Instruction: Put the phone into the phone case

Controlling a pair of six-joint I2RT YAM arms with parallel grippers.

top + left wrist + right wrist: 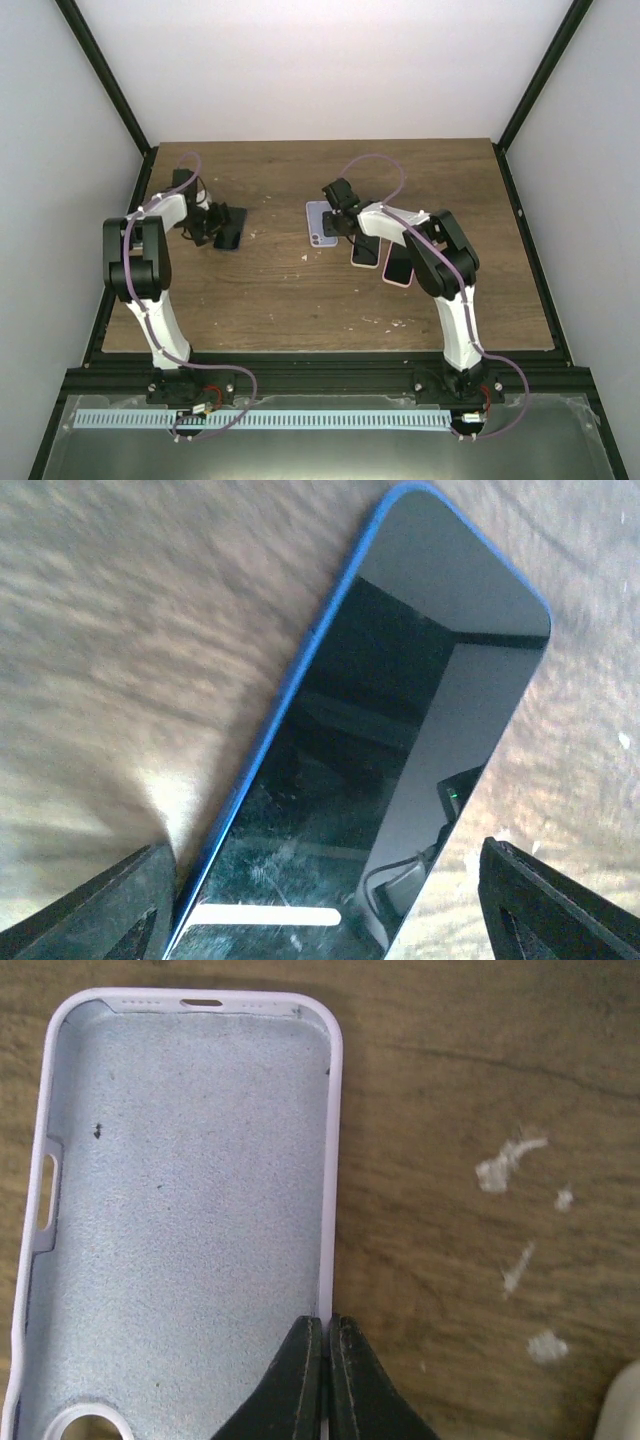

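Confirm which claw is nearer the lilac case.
Right. Right claw pinches the case wall; left claw sits across the table, open astride the blue phone.

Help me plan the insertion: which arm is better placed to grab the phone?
Left. Its open jaws straddle the blue-edged phone, while the right jaws are shut on the phone case rim.

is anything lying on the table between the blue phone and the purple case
Nothing visible. The wood table is bare between the blue-edged phone and the lilac phone case, and the case's inside is empty. Only the right pincer touches the case, pinching its side wall.
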